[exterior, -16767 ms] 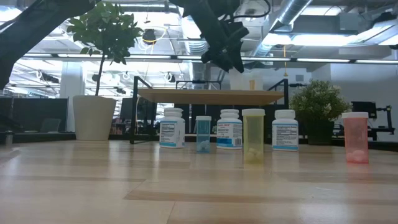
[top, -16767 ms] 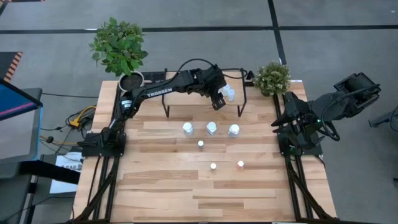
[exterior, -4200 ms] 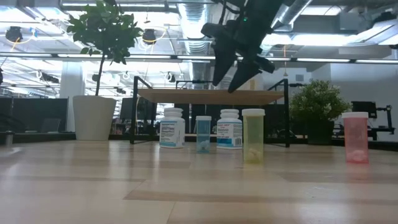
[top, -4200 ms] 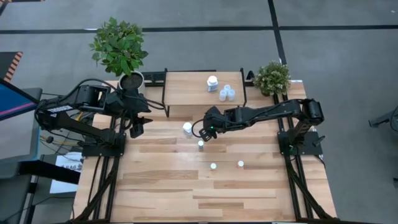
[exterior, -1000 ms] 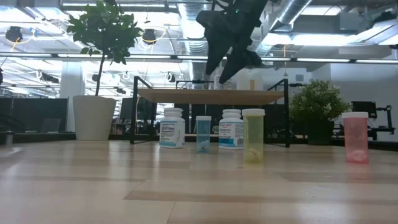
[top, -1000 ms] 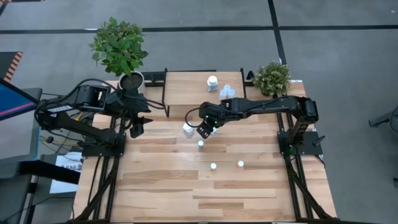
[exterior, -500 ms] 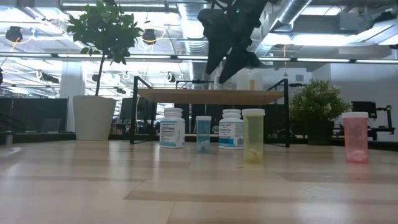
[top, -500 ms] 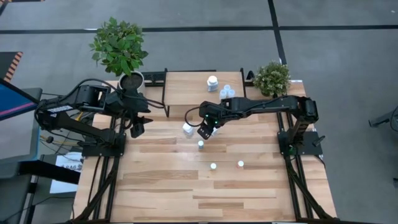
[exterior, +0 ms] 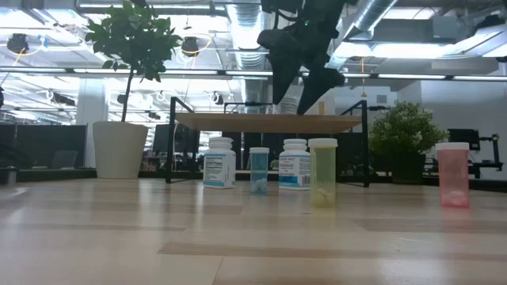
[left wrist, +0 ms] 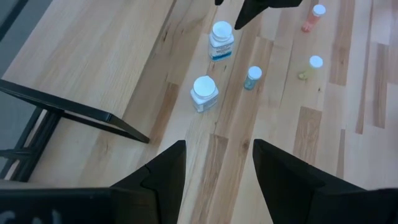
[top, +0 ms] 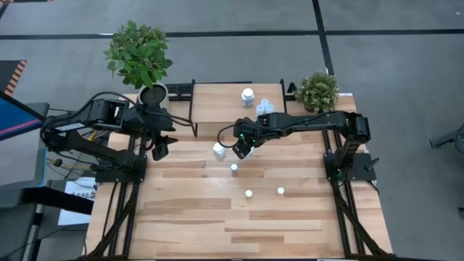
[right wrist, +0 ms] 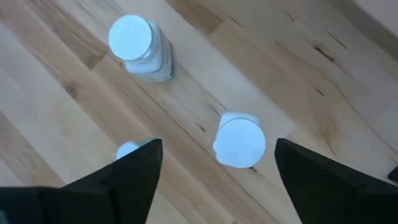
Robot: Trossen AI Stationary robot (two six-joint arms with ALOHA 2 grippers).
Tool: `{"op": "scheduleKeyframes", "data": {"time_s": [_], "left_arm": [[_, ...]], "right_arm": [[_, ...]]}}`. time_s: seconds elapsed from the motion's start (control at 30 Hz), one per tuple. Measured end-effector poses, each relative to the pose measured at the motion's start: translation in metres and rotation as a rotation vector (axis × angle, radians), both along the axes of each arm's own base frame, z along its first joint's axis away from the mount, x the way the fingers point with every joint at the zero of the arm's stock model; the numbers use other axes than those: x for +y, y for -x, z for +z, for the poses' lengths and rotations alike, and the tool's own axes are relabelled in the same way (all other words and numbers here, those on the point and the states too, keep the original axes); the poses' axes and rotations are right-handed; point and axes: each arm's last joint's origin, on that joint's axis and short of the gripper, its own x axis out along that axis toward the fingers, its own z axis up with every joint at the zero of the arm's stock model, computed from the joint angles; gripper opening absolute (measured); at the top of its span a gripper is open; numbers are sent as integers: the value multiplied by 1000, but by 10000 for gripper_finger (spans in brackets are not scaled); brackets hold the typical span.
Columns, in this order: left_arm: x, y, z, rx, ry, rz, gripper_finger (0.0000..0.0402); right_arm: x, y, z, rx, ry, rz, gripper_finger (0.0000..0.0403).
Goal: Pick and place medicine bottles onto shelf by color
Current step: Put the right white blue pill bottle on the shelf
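Right hand (right wrist: pixel 214 165) spread wide, empty, above white bottle (right wrist: pixel 240 140); centre on cap, descend straight, then clench.

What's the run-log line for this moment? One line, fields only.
right gripper: open, above white bottle | left gripper: open, empty, at table's left side | shelf: partly filled

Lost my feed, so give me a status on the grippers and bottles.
Right gripper open, hovering above a white bottle on the table. Left gripper open, empty, waiting at table's left. Shelf holds some bottles. Nothing blocking.
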Motion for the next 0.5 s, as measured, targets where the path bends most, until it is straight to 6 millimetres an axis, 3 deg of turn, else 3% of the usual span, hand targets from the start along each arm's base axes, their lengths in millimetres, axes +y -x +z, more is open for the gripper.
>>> {"op": "scheduleKeyframes", "data": {"time_s": [0.27, 0.5], "left_arm": [[0, 0, 0, 0, 0, 0, 174], [0, 0, 0, 2, -9, -11, 174]], "right_arm": [[3, 0, -2, -9, -20, -42, 348], [8, 10, -26, 76, 41, -101, 331]]}}
